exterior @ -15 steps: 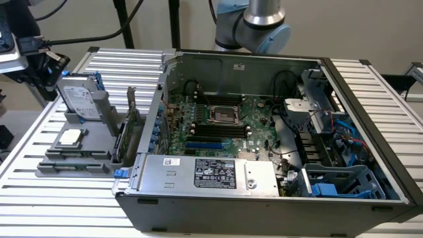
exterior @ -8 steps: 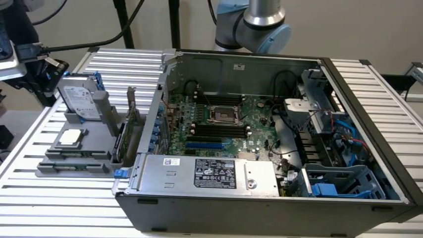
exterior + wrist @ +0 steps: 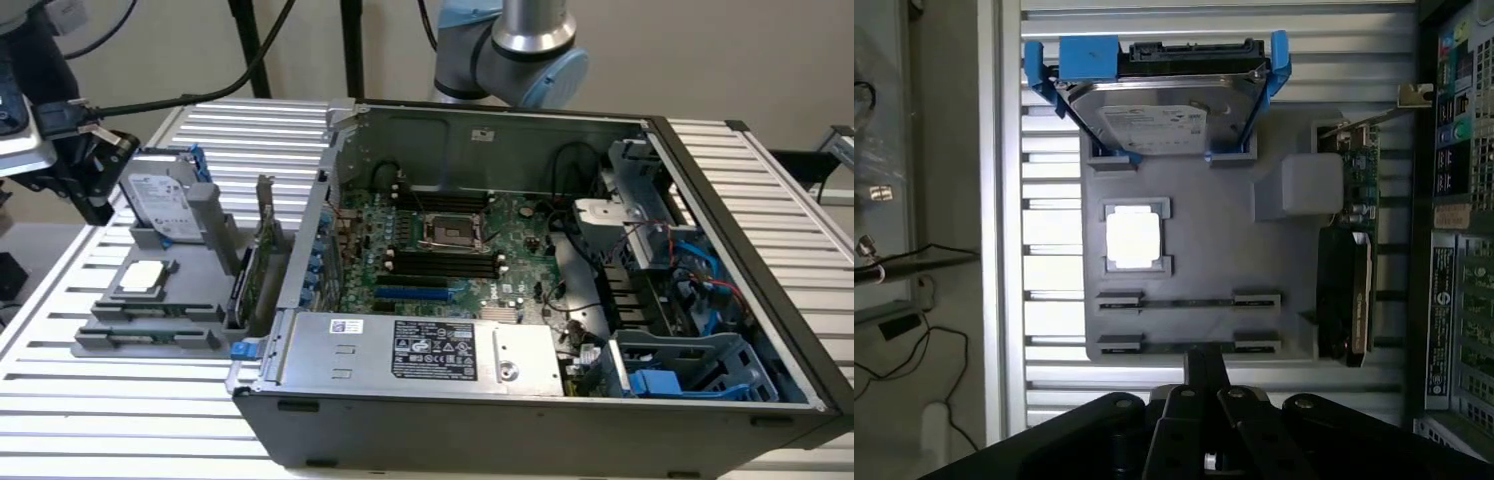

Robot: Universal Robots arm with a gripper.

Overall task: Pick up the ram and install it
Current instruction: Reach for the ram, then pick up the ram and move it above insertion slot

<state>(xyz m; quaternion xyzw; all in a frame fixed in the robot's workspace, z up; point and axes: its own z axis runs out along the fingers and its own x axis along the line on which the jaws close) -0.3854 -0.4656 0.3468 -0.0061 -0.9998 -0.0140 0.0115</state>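
An open desktop computer case [image 3: 534,440] lies on a slatted metal table [image 3: 107,410], its motherboard [image 3: 521,225] facing up. A row of empty black memory slots [image 3: 441,262] runs across the board below the processor socket. The robot arm [image 3: 514,45] rises behind the case.

Beside the case, on the exterior view's left, sits a gray parts holder [image 3: 180,295] [image 3: 1224,250]. At its far end a hard drive [image 3: 163,205] [image 3: 1159,115] leans in a blue caddy. A square silver processor chip [image 3: 143,277] [image 3: 1133,238] lies flat near the middle. An expansion card [image 3: 260,260] [image 3: 1349,260] stands on edge along the side nearest the case.

The ram [image 3: 147,337] [image 3: 1189,303] stands on its long edge between small clips at the near end of the holder. It is well apart from the motherboard slots, so it is not yet installed.

In the wrist view the black gripper [image 3: 1206,358] hangs above the end of the holder where the ram sits, pointing down at it without touching it. Its tips seem to be pressed together with nothing between them, though the steep angle makes this hard to judge.
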